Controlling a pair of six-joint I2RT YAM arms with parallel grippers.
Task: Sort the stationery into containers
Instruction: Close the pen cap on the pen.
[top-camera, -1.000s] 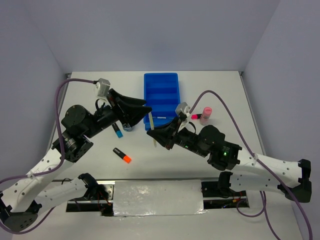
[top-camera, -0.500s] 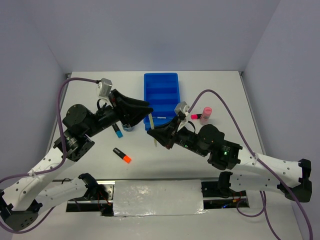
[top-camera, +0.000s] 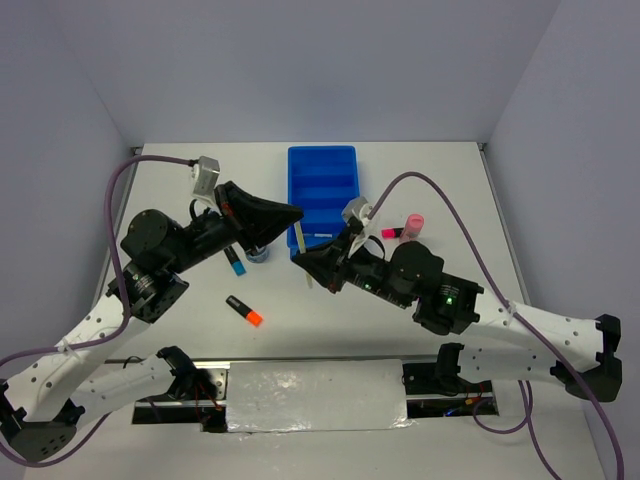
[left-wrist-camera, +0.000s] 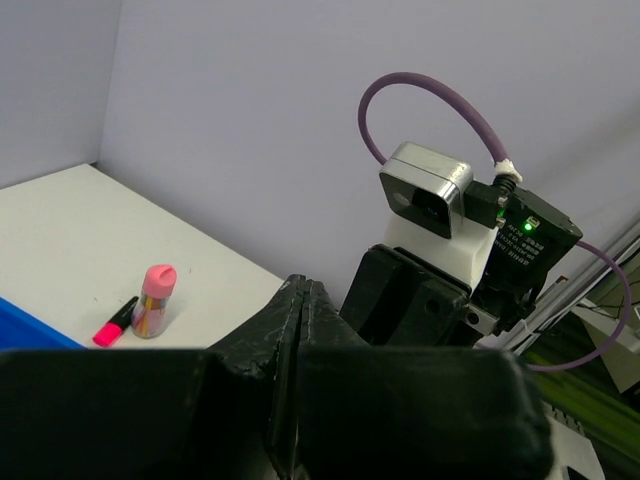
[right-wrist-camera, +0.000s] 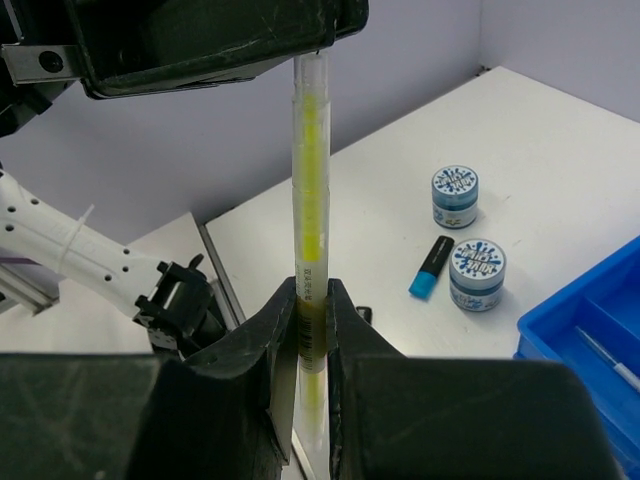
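Pale stick (right-wrist-camera: 308, 200) between right fingers (right-wrist-camera: 255, 340)

Right gripper's (right-wrist-camera: 308, 296) jaws pinch pale stick (right-wrist-camera: 310, 190), seemingly upright.

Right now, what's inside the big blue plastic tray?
One thin pale stick lies in the nearest compartment of the bright blue rectangular plastic tray; the other compartments look bare. The jaws of the right arm cover its near left corner.
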